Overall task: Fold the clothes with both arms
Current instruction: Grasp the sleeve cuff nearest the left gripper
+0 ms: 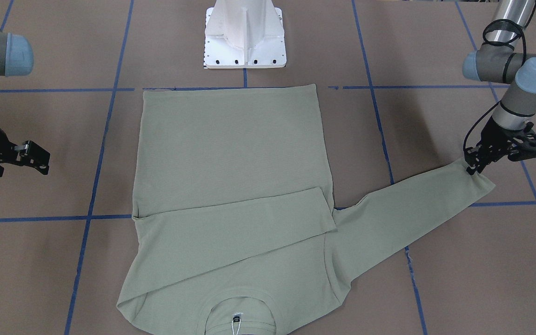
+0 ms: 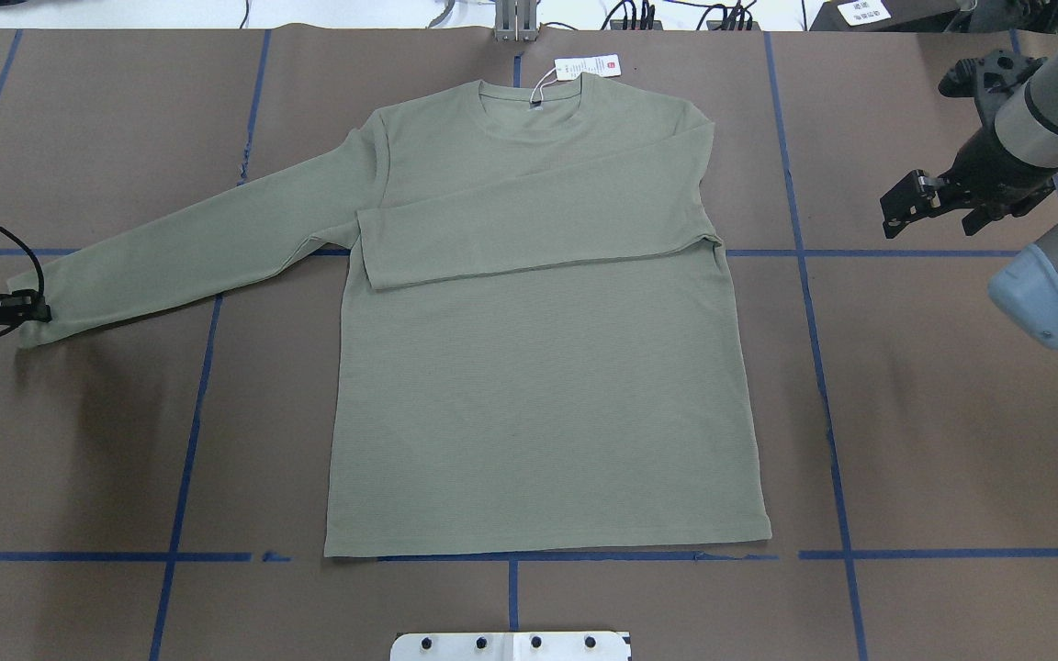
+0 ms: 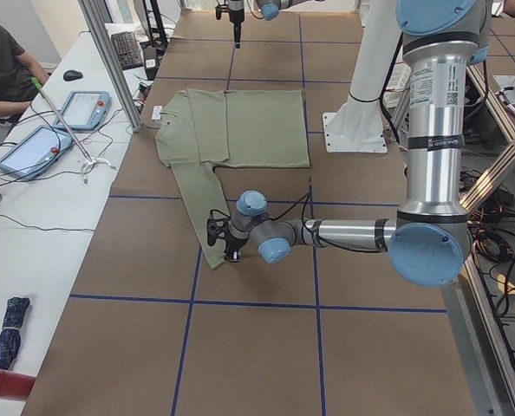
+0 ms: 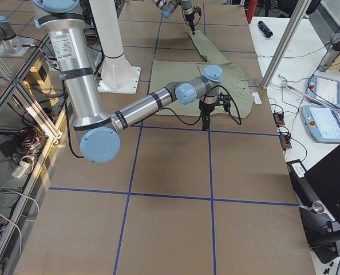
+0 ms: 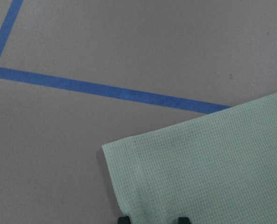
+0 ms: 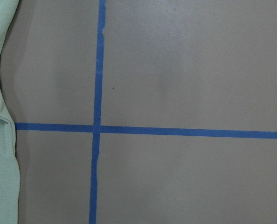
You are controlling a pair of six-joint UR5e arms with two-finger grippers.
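A sage-green shirt [image 2: 538,367] lay flat on the brown table [image 2: 906,413], with one sleeve [image 2: 538,229] folded across the chest and the other stretched out. The left gripper [image 1: 472,166] sat at the stretched sleeve's cuff [image 5: 129,158], fingertips [image 5: 123,219] parted. The right gripper [image 2: 904,204] hovered apart from the shirt, spread and empty. The print on the white, red-marked hang tag [image 2: 586,67] was unreadable.

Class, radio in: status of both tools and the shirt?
Left tool at sleeve cuff, grip unclear. Right tool open, off shirt. Other sleeve folded across.
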